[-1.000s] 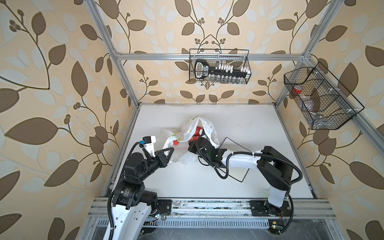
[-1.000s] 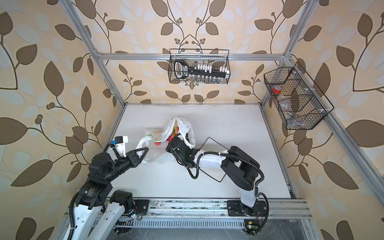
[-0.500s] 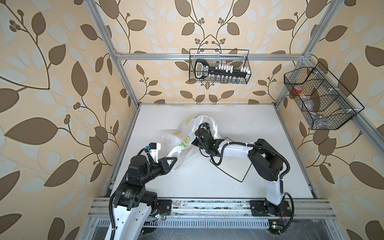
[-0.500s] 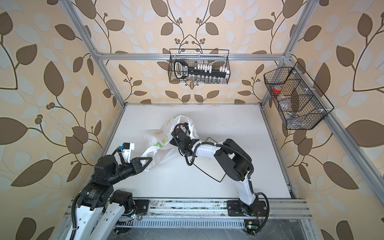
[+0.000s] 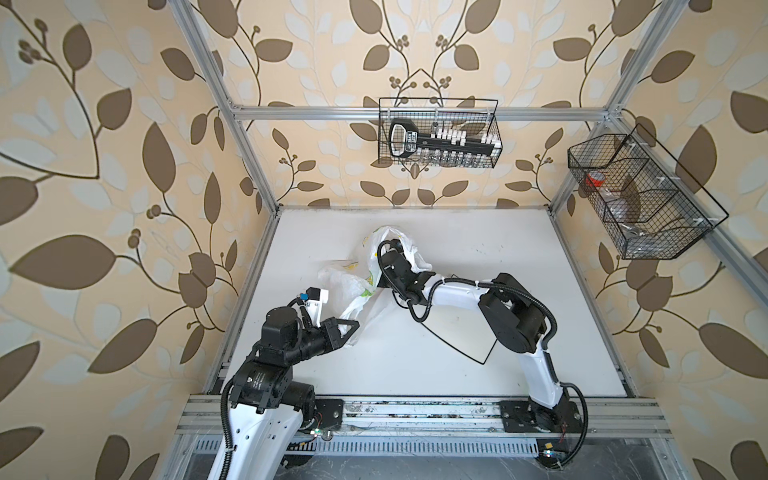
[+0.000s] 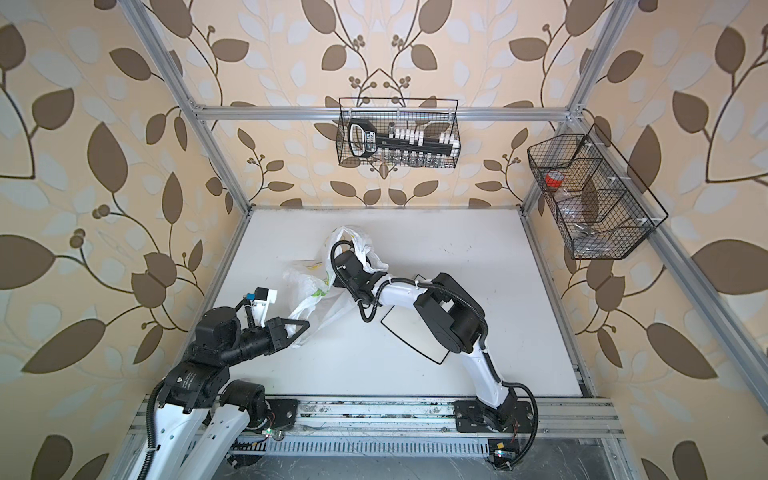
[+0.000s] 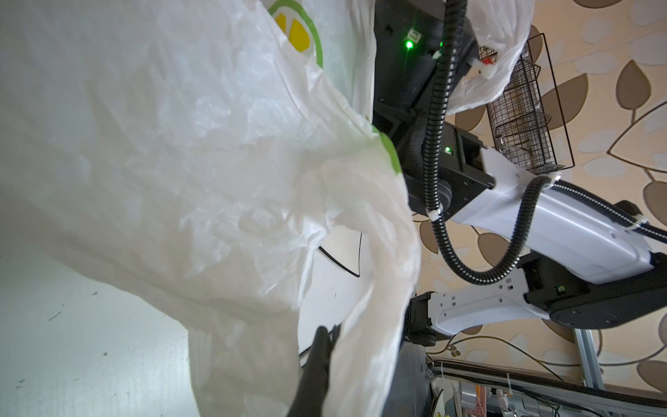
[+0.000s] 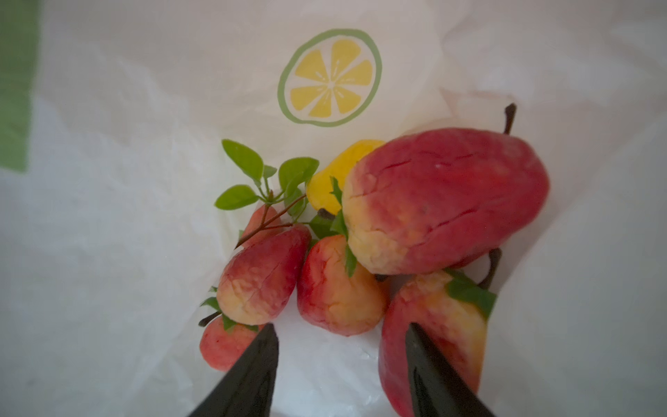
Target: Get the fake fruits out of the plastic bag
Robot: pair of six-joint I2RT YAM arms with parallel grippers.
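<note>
Fake fruits (image 8: 361, 252) lie heaped inside the plastic bag (image 5: 357, 286), which sits left of centre on the white table (image 5: 498, 257), within an aluminium frame (image 5: 415, 111) backed by tan leaf-patterned walls (image 5: 124, 166) and two wire baskets (image 5: 438, 133). We note red-and-yellow blushed fruits, one yellow lemon (image 8: 335, 177) and a green leafy sprig (image 8: 252, 180) against thin white film printed with a lemon slice (image 8: 329, 77). Left gripper (image 5: 351, 328) is clamped on the bag's near end; right gripper (image 8: 341, 326) is inside the bag, fingers apart.
</note>
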